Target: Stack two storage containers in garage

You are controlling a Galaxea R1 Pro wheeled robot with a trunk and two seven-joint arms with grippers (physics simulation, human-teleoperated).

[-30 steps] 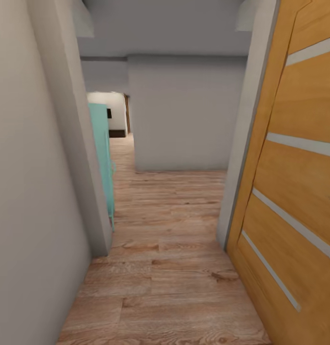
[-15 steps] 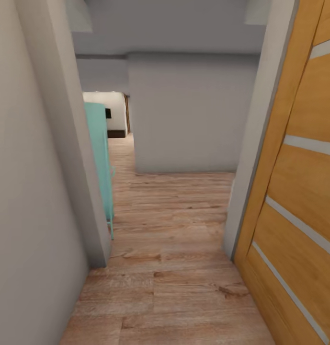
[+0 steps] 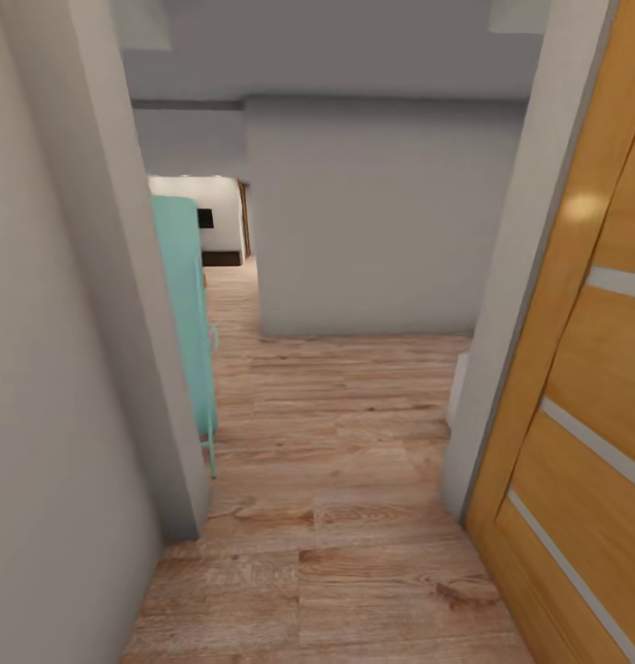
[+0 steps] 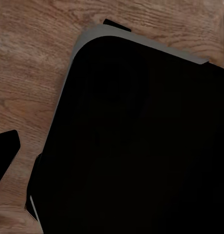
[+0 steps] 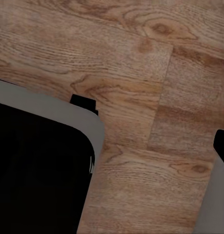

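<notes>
1. A narrow hallway floor of light wood planks (image 3: 335, 480) runs ahead.
2. A pale grey wall (image 3: 59, 387) closes the left side; another grey wall block (image 3: 372, 221) faces forward.
3. A turquoise folded board stands behind the left wall's corner.
4. An orange-brown wooden door with pale horizontal strips (image 3: 584, 387) lines the right.
5. A brighter room (image 3: 216, 217) shows far beyond.

We are seeing the wooden door (image 3: 584, 369) running off the head view's right edge, and the turquoise folded board half hidden behind the near wall corner (image 3: 123, 304). A black rounded body (image 4: 141, 146) is blocking most of the left wrist view, its identity unclear.
</notes>
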